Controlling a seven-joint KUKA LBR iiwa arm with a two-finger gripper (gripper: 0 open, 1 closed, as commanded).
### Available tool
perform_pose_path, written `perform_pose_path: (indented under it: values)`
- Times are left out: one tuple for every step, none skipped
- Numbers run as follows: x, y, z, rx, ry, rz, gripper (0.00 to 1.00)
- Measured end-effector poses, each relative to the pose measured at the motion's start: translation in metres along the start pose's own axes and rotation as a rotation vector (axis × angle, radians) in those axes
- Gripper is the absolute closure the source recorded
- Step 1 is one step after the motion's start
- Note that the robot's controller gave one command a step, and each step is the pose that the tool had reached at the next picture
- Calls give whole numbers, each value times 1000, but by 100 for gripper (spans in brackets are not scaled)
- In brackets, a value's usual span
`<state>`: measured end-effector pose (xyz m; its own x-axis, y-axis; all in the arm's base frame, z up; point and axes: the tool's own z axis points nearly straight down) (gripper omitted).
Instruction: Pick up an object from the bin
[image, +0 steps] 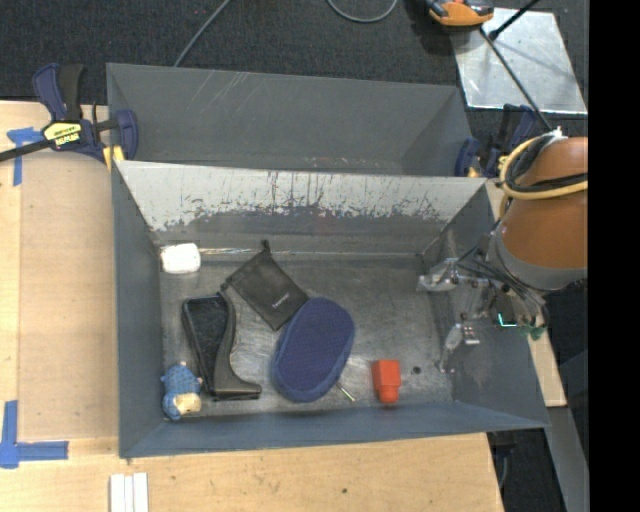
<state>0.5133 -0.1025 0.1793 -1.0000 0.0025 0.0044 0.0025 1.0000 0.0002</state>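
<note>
Arm position: you have the gripper (452, 312) at the right end of the bin (300, 205), close to the sloping right wall and over bare floor.
Tool state: you cannot tell from this view whether it is released or clenched; treat it as unconfirmed.
Load: nothing in the bin can be said to be in the tool's hold.
Nearest thing: the small orange cylinder (386, 381) lies on the floor by the front wall, near the gripper, on its left and apart from it.
Next nearest: the blue oval pad (314, 349) lies flat in the middle of the floor, well apart from the gripper.
Other contents: a dark square pouch (265, 288) is just beside the pad's upper edge; a black boot-shaped piece (213, 343) lies left of the pad; a small blue toy figure (180, 390) sits in the front left corner; a white block (180, 259) rests at the back left.
Work done: in my judgement, only the arm's entry into the bin.
Work left: you have yet to settle over one thing, close on it and lift it clear.
Likely candidate: the orange cylinder, by nearness alone; this is a judgement, not an observation.
</note>
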Motion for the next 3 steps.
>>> perform_pose_path:
  values:
    - [18,58,105,6,-16,-361,0]
    - [26,70,78,6,-12,-765,0]
    - [30,85,80,4,-10,-1322,0]
